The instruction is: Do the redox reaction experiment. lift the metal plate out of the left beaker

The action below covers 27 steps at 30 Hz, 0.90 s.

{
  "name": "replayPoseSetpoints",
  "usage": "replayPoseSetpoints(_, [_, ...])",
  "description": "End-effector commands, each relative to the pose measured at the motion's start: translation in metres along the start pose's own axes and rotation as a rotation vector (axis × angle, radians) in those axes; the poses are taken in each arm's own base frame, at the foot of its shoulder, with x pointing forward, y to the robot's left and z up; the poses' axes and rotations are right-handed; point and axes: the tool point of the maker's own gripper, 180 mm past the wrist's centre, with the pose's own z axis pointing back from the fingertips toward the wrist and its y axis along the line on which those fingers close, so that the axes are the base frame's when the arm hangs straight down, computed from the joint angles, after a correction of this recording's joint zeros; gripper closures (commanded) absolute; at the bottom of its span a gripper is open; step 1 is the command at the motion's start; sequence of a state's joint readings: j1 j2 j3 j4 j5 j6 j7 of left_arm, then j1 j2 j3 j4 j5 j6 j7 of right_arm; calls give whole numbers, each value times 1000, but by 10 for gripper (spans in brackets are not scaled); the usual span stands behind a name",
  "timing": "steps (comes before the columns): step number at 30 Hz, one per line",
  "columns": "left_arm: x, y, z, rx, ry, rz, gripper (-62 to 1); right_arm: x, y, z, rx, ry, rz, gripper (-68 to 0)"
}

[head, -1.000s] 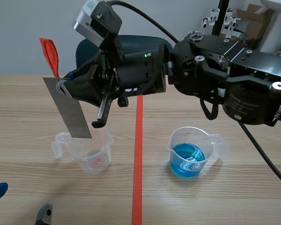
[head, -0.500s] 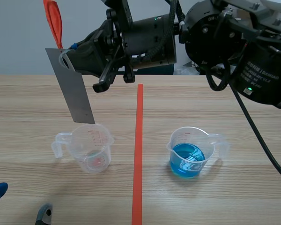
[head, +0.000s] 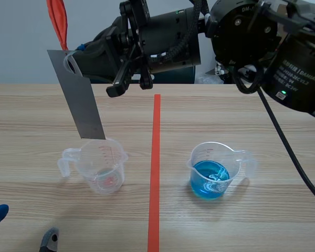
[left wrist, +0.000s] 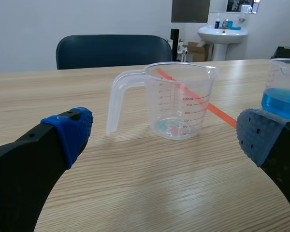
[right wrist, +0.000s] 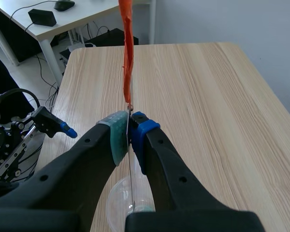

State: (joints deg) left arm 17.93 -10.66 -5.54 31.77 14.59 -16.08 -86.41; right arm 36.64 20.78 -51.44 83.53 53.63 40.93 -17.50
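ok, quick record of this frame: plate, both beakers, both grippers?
metal plate: tilted, hanging over the left beaker, out of it; orange strip at its top
left beaker: upright, clear, nearly empty
right beaker: upright, holds blue liquid
right gripper: raised, fingers shut on the metal plate's top
left gripper: low over the table, fingers open, left beaker ahead

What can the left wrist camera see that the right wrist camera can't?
Only the left wrist view: the beaker of blue liquid. Only the right wrist view: the right gripper pinching the metal plate's top, with an orange-red strip above it. Both: the clear beaker, the left gripper, the metal plate and the wooden table.
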Motion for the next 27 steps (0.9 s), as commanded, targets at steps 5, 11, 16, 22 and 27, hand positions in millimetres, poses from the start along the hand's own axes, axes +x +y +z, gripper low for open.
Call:
replayPoseSetpoints(5, [12, 7, -2, -9, -56, -25, -623, 18, -2, 1, 1, -40, 27, -6])
replayPoseSetpoints(11, [12, 7, -3, -9, -58, -26, -623, 18, -2, 1, 1, -40, 26, -6])
replayPoseSetpoints(16, [12, 7, -3, -9, -58, -26, -623, 18, -2, 1, 1, -40, 26, -6])
replayPoseSetpoints(22, [12, 7, -3, -9, -58, -26, -623, 18, 1, 1, 17, -40, 32, -6])
replayPoseSetpoints(27, [12, 7, -4, -9, -59, -26, -623, 19, 4, 1, 34, -42, 38, -6])
